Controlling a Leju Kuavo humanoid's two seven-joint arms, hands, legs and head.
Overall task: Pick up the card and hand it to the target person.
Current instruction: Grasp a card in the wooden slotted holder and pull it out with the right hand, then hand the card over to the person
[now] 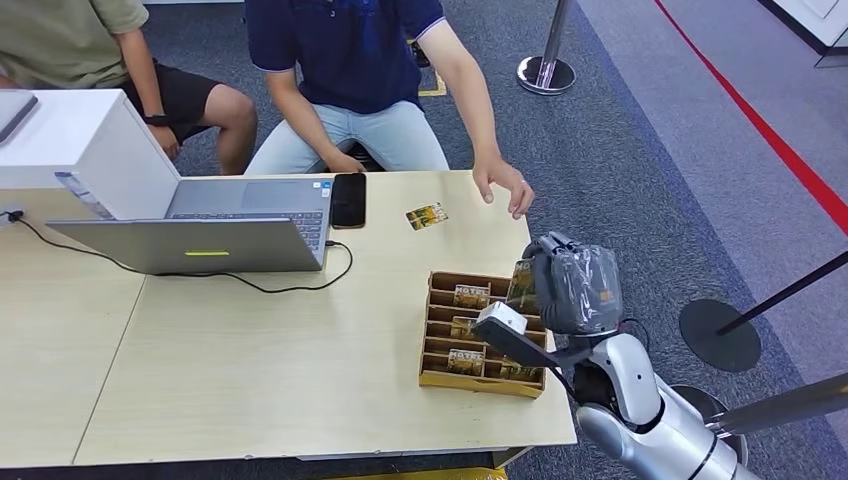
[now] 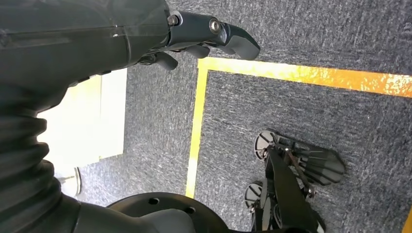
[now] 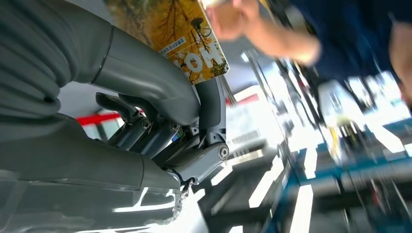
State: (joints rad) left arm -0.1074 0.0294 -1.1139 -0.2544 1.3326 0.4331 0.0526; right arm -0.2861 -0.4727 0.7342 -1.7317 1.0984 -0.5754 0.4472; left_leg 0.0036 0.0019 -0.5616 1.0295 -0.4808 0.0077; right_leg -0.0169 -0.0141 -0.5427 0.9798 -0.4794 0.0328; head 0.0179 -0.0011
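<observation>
The right hand (image 1: pixel 572 285) is raised above the table's (image 1: pixel 250 380) right edge with the card (image 3: pixel 187 36) pinched between thumb and fingers (image 3: pixel 211 104), just over the wooden card tray (image 1: pixel 438 378) – other cards stand in its slots. Beyond it, near the far right corner, a person's hand (image 1: pixel 503 183) hovers over the table, and a loose card (image 1: pixel 426 216) lies beside a black phone (image 1: pixel 348 200) and an open laptop (image 1: pixel 215 225). The left hand (image 2: pixel 145 34) hangs over grey carpet with yellow tape lines – fingers loosely curled, holding nothing.
</observation>
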